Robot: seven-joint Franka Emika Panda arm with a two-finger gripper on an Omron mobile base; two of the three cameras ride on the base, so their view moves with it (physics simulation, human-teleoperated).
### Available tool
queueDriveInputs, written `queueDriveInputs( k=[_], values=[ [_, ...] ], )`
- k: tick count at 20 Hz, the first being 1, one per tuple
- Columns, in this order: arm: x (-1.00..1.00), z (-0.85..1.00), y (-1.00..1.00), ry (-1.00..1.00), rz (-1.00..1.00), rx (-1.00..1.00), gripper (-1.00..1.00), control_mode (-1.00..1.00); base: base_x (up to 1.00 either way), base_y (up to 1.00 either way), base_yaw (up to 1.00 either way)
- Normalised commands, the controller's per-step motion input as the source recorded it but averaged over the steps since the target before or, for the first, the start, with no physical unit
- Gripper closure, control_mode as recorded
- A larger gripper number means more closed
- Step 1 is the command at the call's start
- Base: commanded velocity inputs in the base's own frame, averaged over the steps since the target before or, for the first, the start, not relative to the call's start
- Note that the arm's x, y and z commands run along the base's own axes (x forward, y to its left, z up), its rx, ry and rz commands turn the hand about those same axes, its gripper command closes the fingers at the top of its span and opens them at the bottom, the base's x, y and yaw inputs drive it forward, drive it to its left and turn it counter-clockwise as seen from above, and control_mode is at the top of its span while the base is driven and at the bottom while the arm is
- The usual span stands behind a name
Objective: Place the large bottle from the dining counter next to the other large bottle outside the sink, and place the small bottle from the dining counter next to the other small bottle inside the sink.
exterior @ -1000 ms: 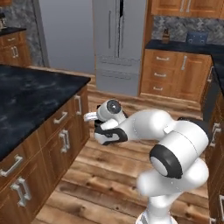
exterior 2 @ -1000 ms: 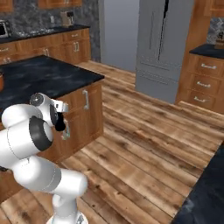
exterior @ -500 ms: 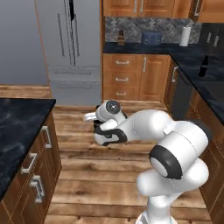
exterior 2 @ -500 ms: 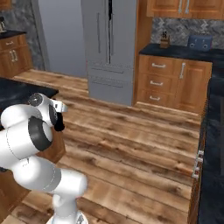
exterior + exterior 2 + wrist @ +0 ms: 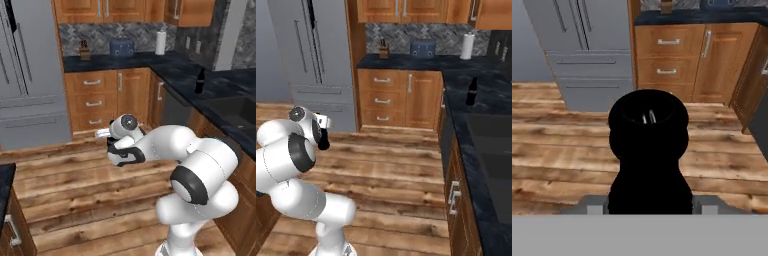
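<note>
The dark counter (image 5: 150, 62) carried a black bottle (image 5: 199, 81) near the sink (image 5: 240, 110); a blue toaster (image 5: 122, 48), paper towel roll (image 5: 160, 43) and knife block (image 5: 84, 50) stood against the back wall.

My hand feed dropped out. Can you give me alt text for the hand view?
A black bottle fills the centre, held between the gripper fingers, its open mouth facing the camera. Beyond it lie wood flooring, a grey fridge and wooden drawers.

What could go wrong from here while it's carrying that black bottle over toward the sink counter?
The black bottle stands tall in the gripper, held high on its body, so a quick swing of the base could tip or slip it. Setting it beside the other black bottle risks knocking that one over. The sink lies close, so a fallen bottle could roll in.
</note>
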Motion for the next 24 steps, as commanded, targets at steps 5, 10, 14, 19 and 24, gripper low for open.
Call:
queueDriveInputs(
  k=[5,10,14,19,24],
  values=[
    [0.00,0.00,0.00,0.00,0.00,0.00,1.00,1.00,0.86,0.42,-0.50],
    [0.00,0.00,0.00,0.00,0.00,0.00,1.00,1.00,0.75,0.44,-0.48],
    [0.00,0.00,0.00,0.00,0.00,0.00,1.00,1.00,0.64,0.39,-0.49],
    [0.00,0.00,0.00,0.00,0.00,0.00,1.00,1.00,0.48,0.56,-0.45],
    [0.00,0.00,0.00,0.00,0.00,0.00,1.00,1.00,0.39,0.75,-0.32]
  ],
)
